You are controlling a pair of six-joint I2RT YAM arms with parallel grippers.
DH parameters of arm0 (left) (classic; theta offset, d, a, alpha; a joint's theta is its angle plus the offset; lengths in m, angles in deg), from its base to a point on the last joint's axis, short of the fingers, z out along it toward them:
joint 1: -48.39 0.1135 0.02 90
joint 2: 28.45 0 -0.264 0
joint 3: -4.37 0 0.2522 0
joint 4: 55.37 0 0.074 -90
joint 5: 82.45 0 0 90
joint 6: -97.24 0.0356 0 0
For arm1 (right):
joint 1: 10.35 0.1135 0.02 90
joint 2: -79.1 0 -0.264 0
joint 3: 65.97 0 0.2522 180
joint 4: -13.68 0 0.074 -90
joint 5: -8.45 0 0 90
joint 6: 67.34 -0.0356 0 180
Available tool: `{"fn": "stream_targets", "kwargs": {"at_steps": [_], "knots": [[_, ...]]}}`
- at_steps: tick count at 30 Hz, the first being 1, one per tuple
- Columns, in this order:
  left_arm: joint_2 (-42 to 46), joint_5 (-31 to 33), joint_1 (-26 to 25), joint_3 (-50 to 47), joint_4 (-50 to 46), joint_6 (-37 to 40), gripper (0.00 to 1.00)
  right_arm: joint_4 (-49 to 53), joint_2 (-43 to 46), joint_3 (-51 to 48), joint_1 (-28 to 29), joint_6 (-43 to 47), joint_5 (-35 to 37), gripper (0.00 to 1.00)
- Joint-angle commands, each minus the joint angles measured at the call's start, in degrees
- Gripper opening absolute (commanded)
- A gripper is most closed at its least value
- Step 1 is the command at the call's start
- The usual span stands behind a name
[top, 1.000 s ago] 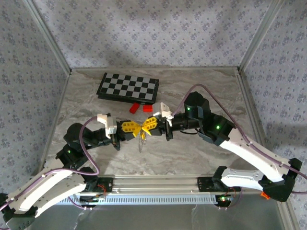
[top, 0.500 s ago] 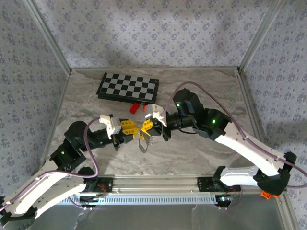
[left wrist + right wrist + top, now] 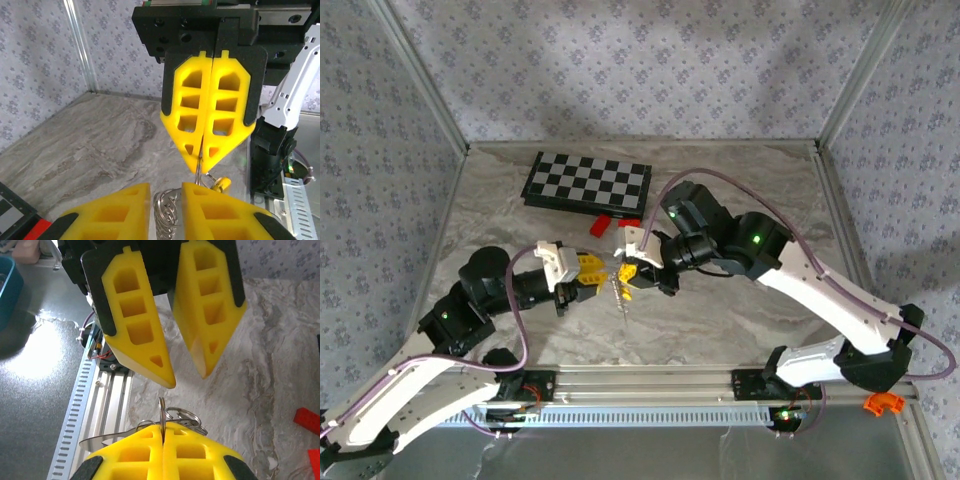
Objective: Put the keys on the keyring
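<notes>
**A:** What has changed on the left?

**B:** The left end effector (image 3: 187,381) has let go. 1 second ago it was shut against the other's tips. Now its jaws stand a narrow gap apart, holding nothing, and it has drawn back slightly.

**A:** Where is the keyring?

**B:** The keyring (image 3: 165,215) hangs above the worktop (image 3: 720,330) between the 2 arms, its coils just off the left fingertips.

**A:** And the right?

**B:** The right end effector (image 3: 201,167) stays clamped on a thin edge of the keyring. 1 key (image 3: 221,184) with a yellow-orange head dangles just beside its tips.

**A:** What does that mean for the task?

**B:** I judge the right arm alone now carries the keyring, leaving the left free to re-grip. I cannot tell whether the key is threaded.
</notes>
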Motion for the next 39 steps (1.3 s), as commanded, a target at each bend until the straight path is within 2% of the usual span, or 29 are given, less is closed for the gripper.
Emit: {"fn": "stream_targets", "kwargs": {"at_steps": [1, 14, 26, 35, 39], "knots": [[-0.4, -3.0, -0.2, 1.2, 0.9, 0.0, 0.25, 2.2, -0.3, 2.4, 0.5, 1.3, 0.8, 0.0], [-0.6, -3.9, -0.2, 0.2, 0.6, -1.5, 0.28, 5.6, -2.3, 5.0, 0.9, 2.5, 4.9, 0.0], [-2.9, -4.4, -0.2, 0.1, 1.1, -0.9, 0.18, 5.3, -2.7, 5.4, 1.6, 2.6, 4.4, 0.0], [-4.0, -6.2, -0.2, 0.0, 0.8, -1.5, 0.26, 5.4, -2.7, 5.1, 1.6, 3.0, 4.1, 0.0], [-4.0, -6.9, -0.3, 0.1, -0.1, -2.0, 0.33, 5.3, -2.5, 4.4, 1.6, 3.0, 4.7, 0.0]]}}
